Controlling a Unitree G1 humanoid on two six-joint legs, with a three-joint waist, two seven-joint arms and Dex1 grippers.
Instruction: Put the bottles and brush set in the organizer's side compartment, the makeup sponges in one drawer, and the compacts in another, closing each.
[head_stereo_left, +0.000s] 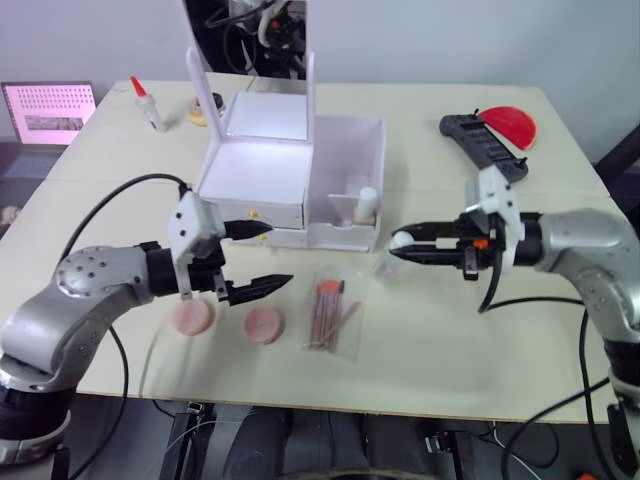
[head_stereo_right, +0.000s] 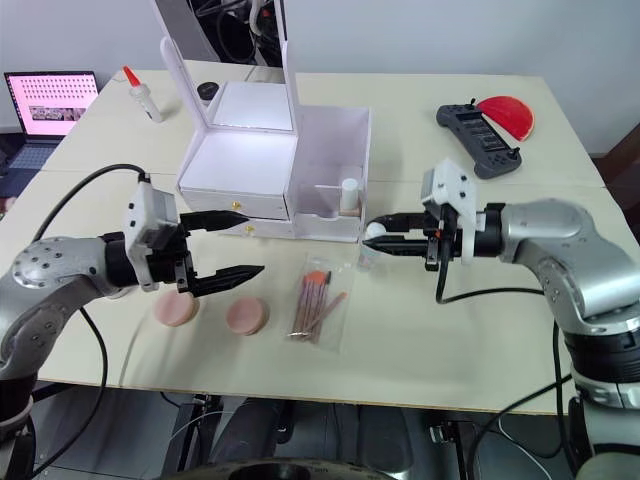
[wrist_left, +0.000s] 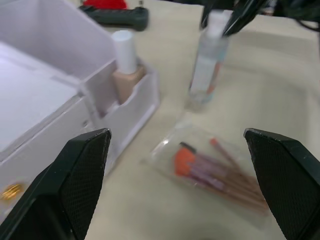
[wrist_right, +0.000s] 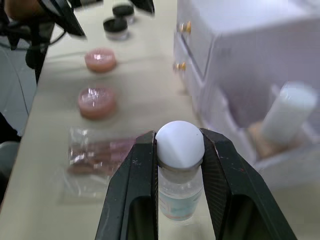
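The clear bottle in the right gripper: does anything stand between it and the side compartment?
Nothing visible does. The right gripper holds the clear bottle by its cap just before the side compartment, where one foundation bottle stands.

Head stereo pair looks forward and down over the desk (head_stereo_left: 450, 350), organizer (head_stereo_left: 290, 170) at centre. Left wrist camera sits low and close, facing the brush set (wrist_left: 220, 175) and clear bottle (wrist_left: 207, 65). Right wrist camera looks down on that bottle's cap; both share brush set.
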